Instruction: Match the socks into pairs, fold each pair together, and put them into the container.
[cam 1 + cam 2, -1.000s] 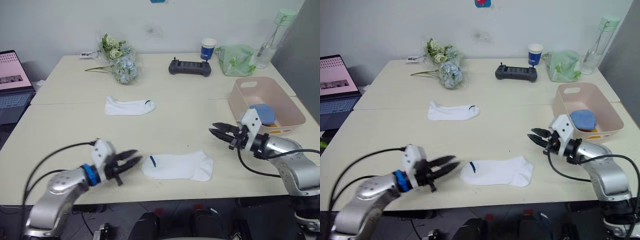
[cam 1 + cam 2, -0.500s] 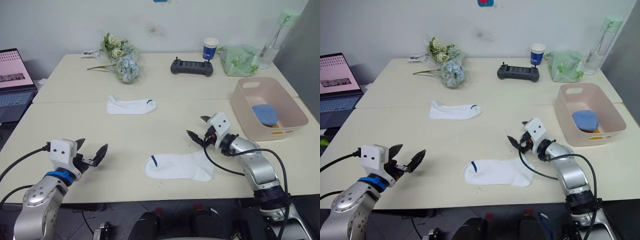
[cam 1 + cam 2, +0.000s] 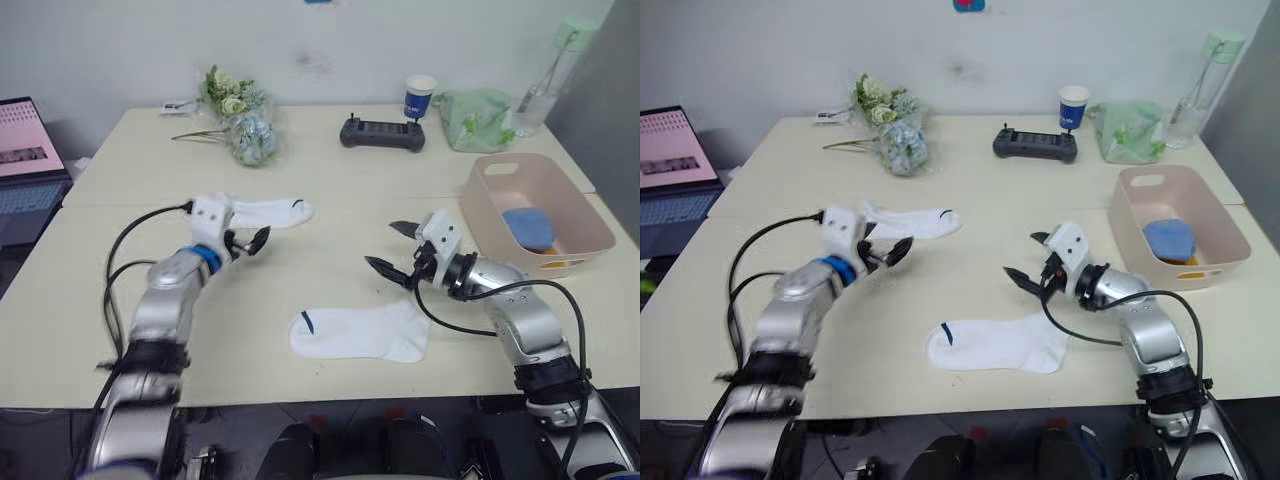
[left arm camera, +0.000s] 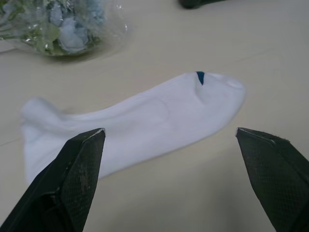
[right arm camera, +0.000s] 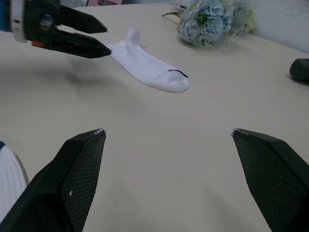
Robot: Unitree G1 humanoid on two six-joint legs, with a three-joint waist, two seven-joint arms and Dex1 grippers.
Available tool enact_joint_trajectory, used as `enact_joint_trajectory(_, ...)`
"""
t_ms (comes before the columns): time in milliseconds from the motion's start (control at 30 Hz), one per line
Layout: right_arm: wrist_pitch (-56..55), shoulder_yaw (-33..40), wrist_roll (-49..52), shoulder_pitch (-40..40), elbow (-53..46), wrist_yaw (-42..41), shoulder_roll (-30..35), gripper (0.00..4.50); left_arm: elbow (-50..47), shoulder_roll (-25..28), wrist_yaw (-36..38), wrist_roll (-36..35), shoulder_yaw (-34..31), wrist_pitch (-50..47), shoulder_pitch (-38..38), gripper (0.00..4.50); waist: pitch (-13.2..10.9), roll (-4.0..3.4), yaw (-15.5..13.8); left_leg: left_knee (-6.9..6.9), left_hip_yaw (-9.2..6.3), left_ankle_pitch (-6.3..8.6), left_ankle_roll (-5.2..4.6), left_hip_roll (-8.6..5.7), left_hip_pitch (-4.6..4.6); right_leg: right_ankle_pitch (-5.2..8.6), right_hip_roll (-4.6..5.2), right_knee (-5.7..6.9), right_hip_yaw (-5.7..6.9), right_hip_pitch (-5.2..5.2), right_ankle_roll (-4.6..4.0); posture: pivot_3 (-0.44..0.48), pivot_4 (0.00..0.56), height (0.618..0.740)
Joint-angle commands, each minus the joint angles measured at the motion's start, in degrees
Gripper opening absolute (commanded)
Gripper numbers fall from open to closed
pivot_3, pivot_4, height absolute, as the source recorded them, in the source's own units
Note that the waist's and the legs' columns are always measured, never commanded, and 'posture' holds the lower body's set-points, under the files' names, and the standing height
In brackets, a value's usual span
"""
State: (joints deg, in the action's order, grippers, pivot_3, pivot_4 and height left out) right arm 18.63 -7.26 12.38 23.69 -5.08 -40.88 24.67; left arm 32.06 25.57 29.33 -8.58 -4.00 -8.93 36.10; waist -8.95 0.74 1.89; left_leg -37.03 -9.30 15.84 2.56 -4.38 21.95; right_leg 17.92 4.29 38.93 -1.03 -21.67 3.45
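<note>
Left eye view shows two white socks on the table: the far sock point(image 3: 260, 211) lies nearer the back edge and the left side, the near sock point(image 3: 362, 332) close to the front edge. The left gripper point(image 3: 247, 243) hangs just beside the far sock with its fingers spread and empty. The right gripper point(image 3: 393, 250) hovers above the table just behind the near sock, jaws wide apart, holding nothing. The tub point(image 3: 588, 226) sits at the right edge, with a blue bundle point(image 3: 527, 227) already inside.

The step in hand looks like gathering the white pair. To do it well, the left gripper should come down over the middle of the far sock, as the left wrist view frames it, and pinch only knit, not table. Then it should carry the sock onto the near one with cuffs aligned, dark marks together. The right gripper would best pin the near sock so it does not slide.

What lies beneath the blue bundle is partly hidden by the tub wall; a yellow sliver there is too small to identify.
</note>
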Motion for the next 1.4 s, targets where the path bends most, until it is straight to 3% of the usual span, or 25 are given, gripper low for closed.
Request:
enact_joint_trajectory(33,0.77,1.28,-0.18,0.84,-2.42,1.22,0.30,4.49,14.42,-0.31,-0.18,3.41,1.13,6.25,8.04,4.49,-0.03,0.04,0.40,0.00,0.05,0.00,0.00,0.00,0.02,0.00,0.01,0.04,-0.02,-0.05,0.00,0.000,0.150,0.740)
enact_joint_trajectory(200,2.11,1.71,-0.44,-1.05,-6.17,2.77,0.68,4.49,30.30,-1.36,-0.23,5.40,1.37,6.28,16.25,4.49,-0.04,0.06,1.13,0.00,0.05,0.00,0.00,0.02,0.15,0.00,0.01,0.15,0.01,-0.31,0.00,0.000,0.150,0.740)
enact_joint_trajectory(300,3.31,2.40,-0.47,-2.35,-8.25,3.93,1.18,4.50,34.59,-1.67,0.09,6.60,1.82,6.24,18.29,3.87,-0.03,0.07,1.15,-0.02,0.02,0.00,0.00,0.01,0.20,0.00,0.01,0.18,0.03,-0.35,0.01,0.000,0.150,0.740)
enact_joint_trajectory(700,5.42,2.74,-0.16,-3.52,-10.94,6.21,1.13,4.50,35.66,-1.61,1.41,6.67,0.75,8.20,18.31,0.03,-0.03,0.07,1.23,-0.04,0.04,-0.01,0.02,0.00,0.20,0.00,0.02,0.24,-0.01,-0.37,0.01,0.000,0.150,0.740)
enact_joint_trajectory(867,4.31,2.26,-0.35,-2.30,-8.69,5.66,1.01,4.50,34.85,-1.05,1.41,5.40,-0.75,7.96,17.62,0.03,-0.03,0.08,1.36,-0.04,0.06,-0.01,0.02,0.01,0.20,0.00,0.02,0.26,-0.03,-0.39,0.01,0.000,0.150,0.740)
enact_joint_trajectory(1067,4.64,1.72,0.00,-1.27,-8.66,5.57,0.23,4.50,24.67,0.62,9.94,0.33,-4.02,4.88,14.09,0.03,-0.03,0.08,1.49,-0.02,0.07,-0.02,0.02,0.03,0.25,0.00,0.02,0.40,-0.03,-0.56,0.01,0.000,0.150,0.740)
enact_joint_trajectory(1167,4.24,1.81,-0.03,-2.12,-8.94,5.47,0.08,4.50,10.15,2.52,16.65,-4.32,-4.72,-3.25,7.65,0.03,-0.03,0.07,1.59,-0.05,0.05,-0.02,0.02,0.04,0.40,-0.01,0.02,0.42,-0.04,-0.66,0.00,0.000,0.150,0.740)
enact_joint_trajectory(1400,4.56,1.99,-0.10,-3.27,-9.85,5.96,-0.25,4.50,-17.82,4.64,21.06,-10.13,-1.11,-20.31,-4.29,0.03,-0.03,0.07,1.11,-0.12,-0.01,-0.05,0.09,0.02,0.45,-0.01,0.04,0.43,-0.02,-0.61,0.00,0.000,0.150,0.740)
